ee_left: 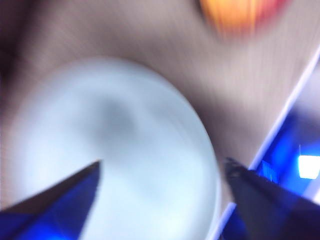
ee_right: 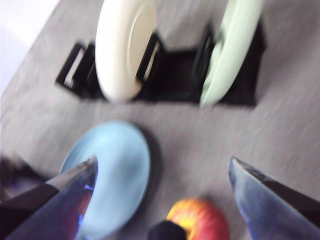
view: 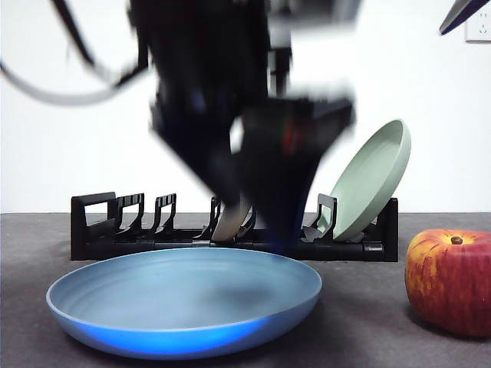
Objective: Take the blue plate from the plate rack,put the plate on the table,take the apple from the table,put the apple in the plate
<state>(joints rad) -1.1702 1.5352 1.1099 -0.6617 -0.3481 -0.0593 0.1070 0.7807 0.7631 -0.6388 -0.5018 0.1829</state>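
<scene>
The left gripper (ee_left: 162,167) has its jaws spread wide and holds nothing; in its wrist view the blue plate (ee_left: 112,155) lies flat right under them, blurred. In the front view this arm is the big dark mass above the plate's far rim, and I cannot tell whether its tips touch that rim. The right gripper (ee_right: 162,167) also stands with jaws wide apart and empty, looking down on the apple (ee_right: 197,220) with the plate just beside it.

The plate rests on the counter (view: 368,322) in front of the plate rack (view: 96,226), so the step in hand looks like the changeover to the apple (view: 450,280). To do it well, the left arm should rise straight clear of the rim without nudging the plate. The right jaws should then come down over the apple's widest part, centred, and close gently. A cream-white plate (ee_right: 122,47) and a pale green plate (view: 372,180) stand in the rack, well clear.
</scene>
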